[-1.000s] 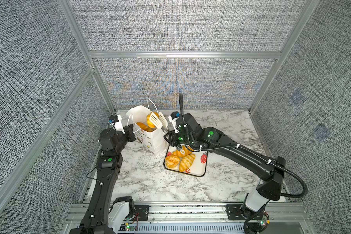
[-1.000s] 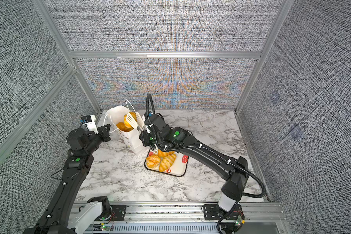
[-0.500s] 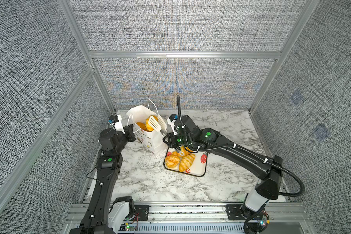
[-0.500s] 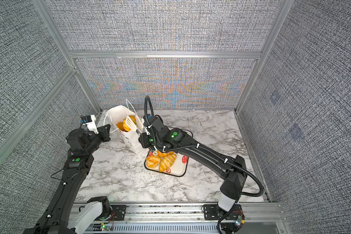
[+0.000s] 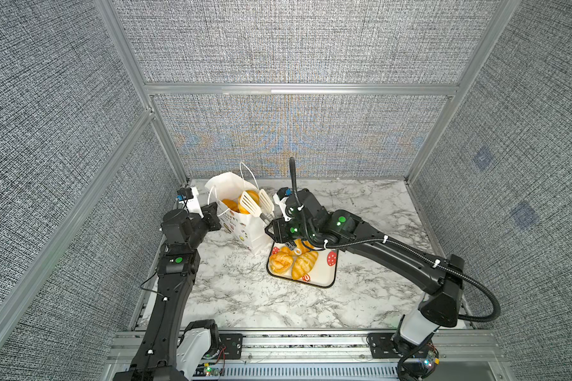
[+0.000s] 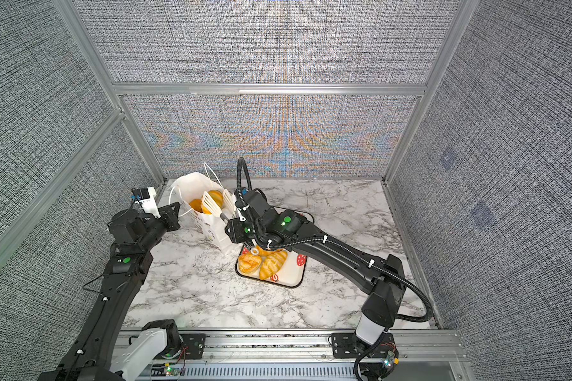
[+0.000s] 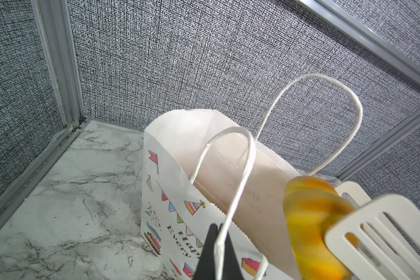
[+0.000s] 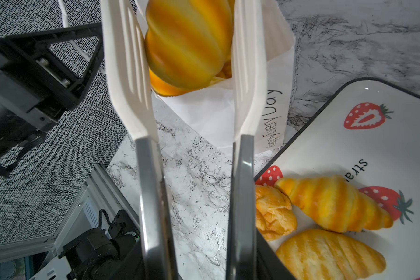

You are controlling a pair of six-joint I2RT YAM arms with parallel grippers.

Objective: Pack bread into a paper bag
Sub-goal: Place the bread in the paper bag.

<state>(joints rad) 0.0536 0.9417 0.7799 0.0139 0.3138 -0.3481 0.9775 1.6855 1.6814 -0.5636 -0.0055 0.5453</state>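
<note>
Right wrist view: the tongs (image 8: pixel 148 194), clamped in the right gripper (image 5: pixel 274 226), have spread wider than a second ago. The striped roll (image 8: pixel 189 43) sits blurred between their blades over the paper bag (image 8: pixel 214 114), probably being released. The left gripper (image 7: pixel 218 234) pinches the cord handle (image 7: pixel 247 155), jaws pressed together. More bread (image 8: pixel 332 203) waits on the tray (image 8: pixel 349 150). The bag's depths are hidden.

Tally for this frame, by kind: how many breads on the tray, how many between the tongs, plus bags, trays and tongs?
Bread on the tray: 3
Roll between the blades of the tongs: 1
Paper bag: 1
Tray: 1
Tongs: 1
Total: 7, leaving out bread already inside the bag, which is too hidden to count.
</note>
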